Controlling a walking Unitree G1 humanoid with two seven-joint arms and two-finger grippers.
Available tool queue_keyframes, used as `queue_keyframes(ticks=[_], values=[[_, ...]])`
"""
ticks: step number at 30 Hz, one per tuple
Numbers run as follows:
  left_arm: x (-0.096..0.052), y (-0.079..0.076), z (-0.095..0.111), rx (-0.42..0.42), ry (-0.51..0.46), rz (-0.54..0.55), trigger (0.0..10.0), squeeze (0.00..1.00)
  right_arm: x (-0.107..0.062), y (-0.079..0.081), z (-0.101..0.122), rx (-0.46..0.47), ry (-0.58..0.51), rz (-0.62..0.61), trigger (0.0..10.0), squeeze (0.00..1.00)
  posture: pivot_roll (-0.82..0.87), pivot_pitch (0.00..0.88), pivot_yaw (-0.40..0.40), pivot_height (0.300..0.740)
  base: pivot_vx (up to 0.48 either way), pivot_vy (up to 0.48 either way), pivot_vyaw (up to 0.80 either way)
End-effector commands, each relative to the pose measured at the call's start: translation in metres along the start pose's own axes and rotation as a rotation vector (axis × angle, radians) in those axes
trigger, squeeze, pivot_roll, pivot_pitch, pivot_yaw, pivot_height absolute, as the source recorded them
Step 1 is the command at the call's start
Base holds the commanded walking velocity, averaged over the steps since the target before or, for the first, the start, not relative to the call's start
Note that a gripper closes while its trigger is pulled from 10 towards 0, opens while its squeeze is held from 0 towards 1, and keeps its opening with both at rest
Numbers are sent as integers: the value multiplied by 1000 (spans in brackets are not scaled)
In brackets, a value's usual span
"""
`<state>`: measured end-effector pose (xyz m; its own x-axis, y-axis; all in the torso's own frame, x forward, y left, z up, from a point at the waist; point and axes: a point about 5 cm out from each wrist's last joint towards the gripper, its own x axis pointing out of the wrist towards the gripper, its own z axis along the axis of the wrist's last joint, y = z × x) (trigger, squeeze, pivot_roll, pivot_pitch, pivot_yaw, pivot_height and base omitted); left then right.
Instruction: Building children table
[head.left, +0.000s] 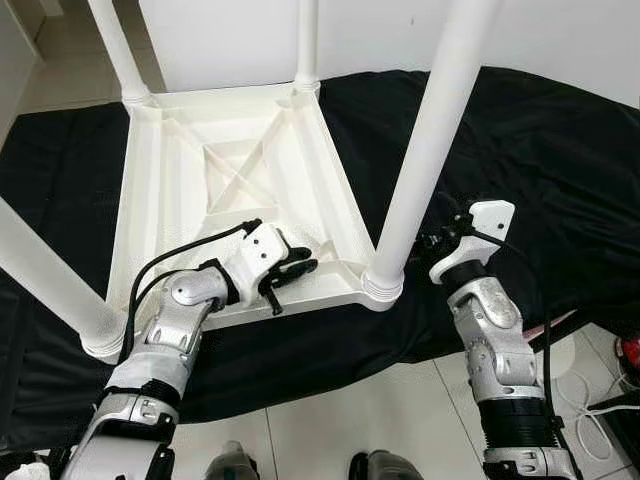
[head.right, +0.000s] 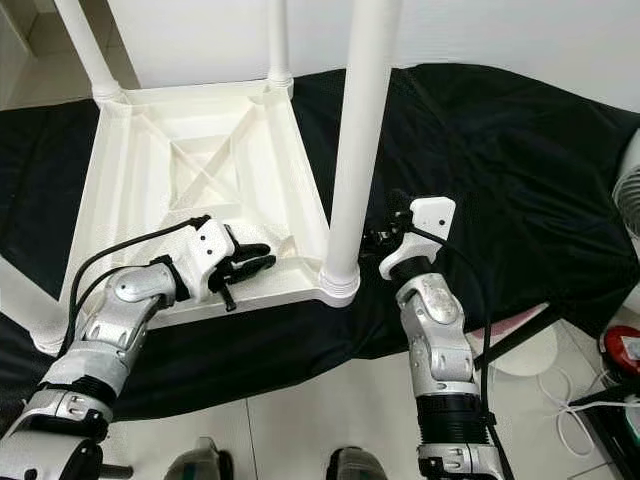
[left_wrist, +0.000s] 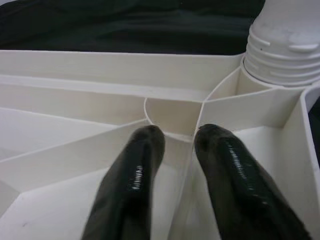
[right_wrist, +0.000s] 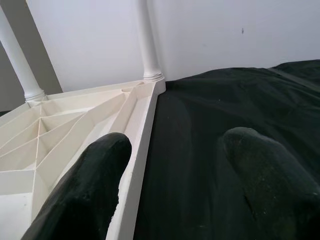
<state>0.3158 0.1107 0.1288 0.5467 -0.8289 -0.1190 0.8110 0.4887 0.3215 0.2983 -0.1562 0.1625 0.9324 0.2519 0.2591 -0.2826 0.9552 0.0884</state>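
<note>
A white plastic children's table (head.left: 140, 200) lies upside down on a black cloth (head.left: 560, 150), its ribbed underside facing up. Legs stand in its corners; the near-right leg (head.left: 430, 130) rises from a threaded socket (left_wrist: 285, 50). My left gripper (head.left: 298, 262) hovers low over the ribs by that corner. Its fingers (left_wrist: 142, 155) are open with a narrow gap, one on each side of a thin rib. My right gripper (head.right: 388, 228) sits just right of the near-right leg, above the cloth. Its fingers (right_wrist: 100, 165) are spread wide and hold nothing.
The cloth covers a low platform that ends at pale floor tiles (head.left: 330, 420) by my feet. A white wall (right_wrist: 200, 35) stands behind the table. White cables (head.left: 590, 395) and a red object (head.left: 630, 350) lie on the floor at the right.
</note>
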Motion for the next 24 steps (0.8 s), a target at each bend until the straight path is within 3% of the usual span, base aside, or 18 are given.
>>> queue_keyframes(ticks=[1,2,3,4,8,11,12,13,24], values=[[-3,5,2,-44,-28,166,10000,1000,-4,4,-8,13,39,3,10000,0,45,54,4,740,0,0,0],[-3,5,2,-44,-28,166,10000,1000,-4,4,-8,13,39,3,10000,0,45,54,4,740,0,0,0],[-4,2,9,-54,-72,132,10000,843,-6,1,-9,11,44,-21,10000,0,42,48,4,740,0,0,0],[-6,1,14,-86,-97,119,10000,0,-9,-2,-11,6,51,-54,10000,0,39,42,4,740,0,0,0],[-8,3,21,-145,-130,136,10000,0,-13,-7,-13,-32,56,-120,10000,0,36,36,4,740,0,0,0],[-10,9,21,-188,-96,198,10000,0,-18,-11,-12,-88,50,-154,10000,0,33,26,5,740,0,0,0],[-10,9,21,-188,-96,198,10000,0,-18,-11,-12,-88,50,-154,10000,0,33,26,5,740,0,0,0],[-16,12,19,-266,-76,295,10000,0,-31,-10,-13,-57,45,-131,10000,0,29,15,2,740,0,0,0],[-40,6,20,-335,-153,403,10000,0,-62,-9,-20,-37,83,-126,10000,0,46,0,-18,740,0,0,0]])
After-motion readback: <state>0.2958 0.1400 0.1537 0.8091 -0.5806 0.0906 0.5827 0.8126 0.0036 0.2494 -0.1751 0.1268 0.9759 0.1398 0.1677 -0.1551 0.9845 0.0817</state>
